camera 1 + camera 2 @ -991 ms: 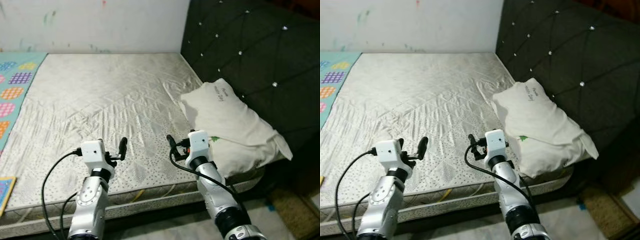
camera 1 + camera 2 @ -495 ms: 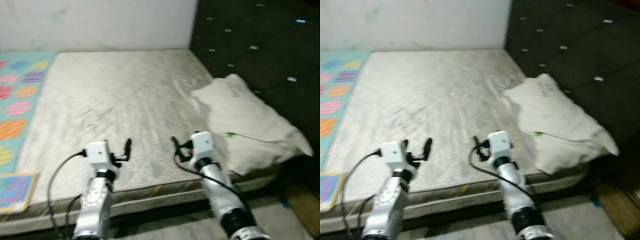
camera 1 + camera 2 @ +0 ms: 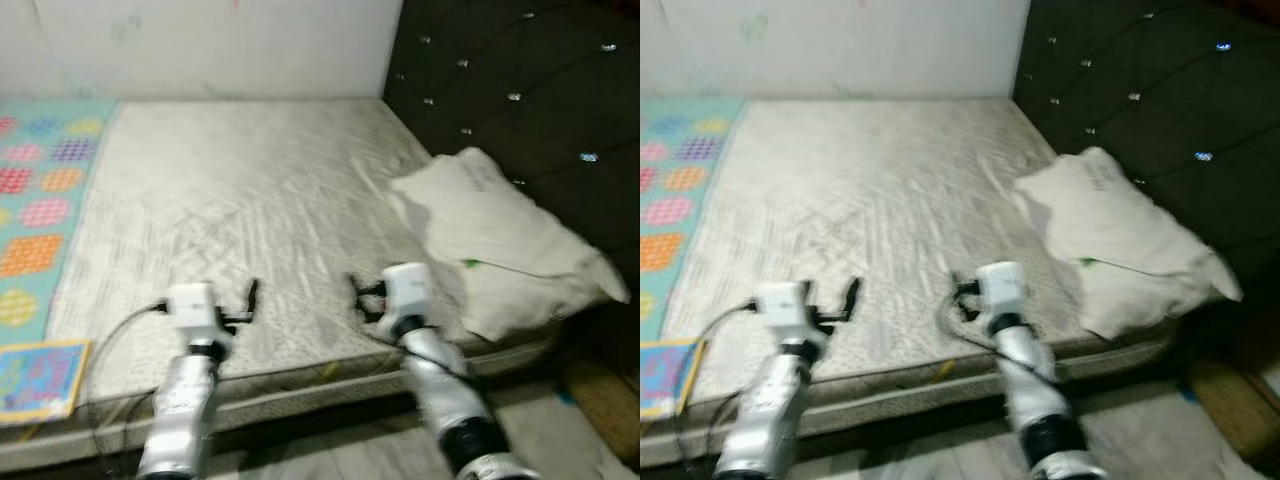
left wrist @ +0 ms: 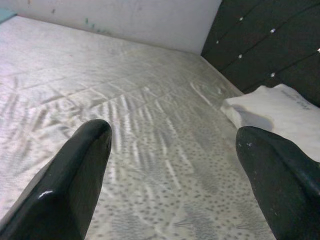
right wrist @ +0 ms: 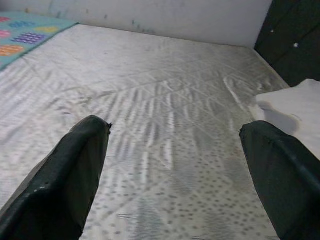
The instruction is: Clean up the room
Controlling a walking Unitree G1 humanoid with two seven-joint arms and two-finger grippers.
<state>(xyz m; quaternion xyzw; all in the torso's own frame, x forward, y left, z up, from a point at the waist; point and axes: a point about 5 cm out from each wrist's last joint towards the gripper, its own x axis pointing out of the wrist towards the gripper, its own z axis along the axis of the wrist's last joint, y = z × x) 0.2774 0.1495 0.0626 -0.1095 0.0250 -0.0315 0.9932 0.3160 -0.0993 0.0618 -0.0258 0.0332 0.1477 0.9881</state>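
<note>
Mattress [image 3: 250, 200] lies ahead of me, bare and pale, its quilted top creased and speckled near the front edge. I see a white pillow [image 3: 500, 240] lying on the robot's right side of it, up against the dark tufted headboard [image 3: 520, 90], one corner hanging past the mattress front. A white wall [image 3: 200, 45] runs behind the bed. On the robot's left a patterned mat [image 3: 40, 190] in teal with coloured patches lies on top of the mattress, and a small square of the same kind of pattern [image 3: 40, 375] sits near the front corner, close to the left arm. The head views are somewhat blurred.

I hold both arms raised in front of me over the front edge of the mattress. The left gripper [image 4: 175, 175] has its two black fingers spread wide apart with nothing between them, hovering above the speckled cloth; the pillow shows off past one finger. The right gripper [image 5: 175, 175] is likewise spread wide and empty, above the mattress, the pillow's edge near one finger [image 5: 280, 170] and the mat far off past the other. Neither gripper touches the pillow.

A dark strip of floor [image 3: 330, 440] runs below the bed front.
</note>
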